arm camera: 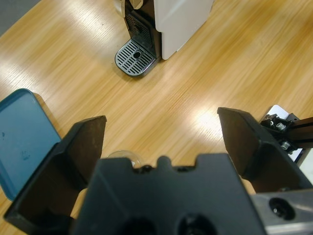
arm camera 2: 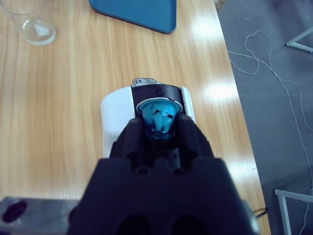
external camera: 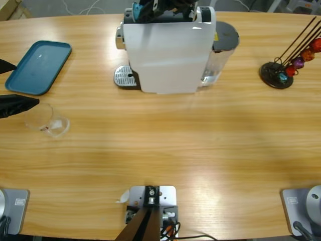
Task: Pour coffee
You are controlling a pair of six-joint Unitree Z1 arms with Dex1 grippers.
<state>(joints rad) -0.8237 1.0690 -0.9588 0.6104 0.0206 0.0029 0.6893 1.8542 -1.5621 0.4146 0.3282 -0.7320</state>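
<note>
clear tumbler (external camera: 47, 120) upright on table, nothing inside

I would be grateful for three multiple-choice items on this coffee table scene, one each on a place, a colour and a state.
1. Where does the glass tumbler stand?
A. On the blue tray
B. On the bare table, apart from the tray
C. On the machine's drip grate

2. What colour is the capsule at the right gripper?
A. Blue
B. Orange
C. Purple

3. How is the left gripper?
A. Shut on the tumbler
B. Shut on nothing
C. Open, jaws wide apart

Answers:
1 B: the high view shows the tumbler on wood beside the blue tray, away from the coffee machine.
2 A: the right wrist view shows a blue capsule between the jaws, over the machine's top.
3 C: the left wrist view shows bare table between its two jaws.
</note>
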